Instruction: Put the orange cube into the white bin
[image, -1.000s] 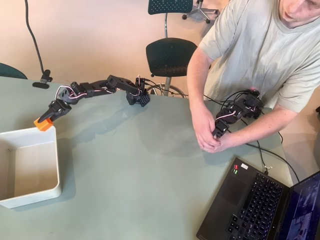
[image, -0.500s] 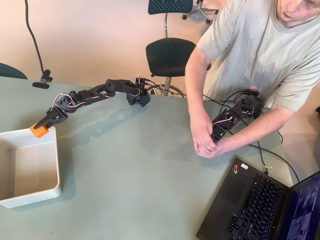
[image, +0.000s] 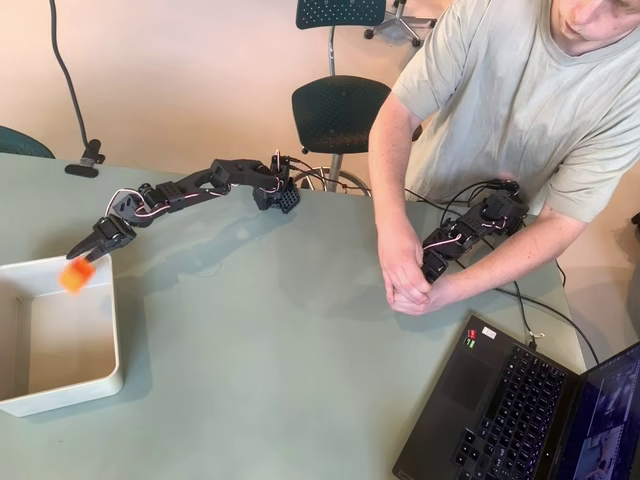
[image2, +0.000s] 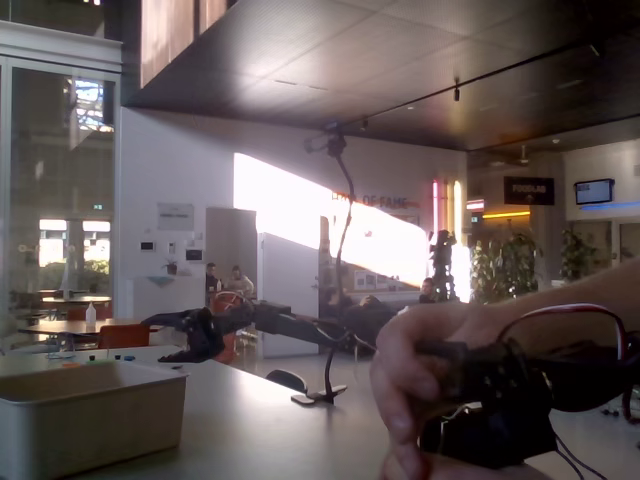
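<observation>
One orange cube (image: 76, 274) released, falling, one white bin (image: 60, 390)

Your overhead view is evenly bright (only the orange cube (image: 76, 274) smears); the fixed view is backlit from twelve o'clock, foreground dark

In the overhead view we see the white bin (image: 60, 340) on the tabletop (image: 270, 360) at its left edge. The orange cube (image: 76, 274) lies over the bin's far right corner, just below the tool (image: 82, 247), apart from it. A laptop (image: 530, 410) sits at the lower right; a chair (image: 340, 112) stands behind the tabletop.
</observation>
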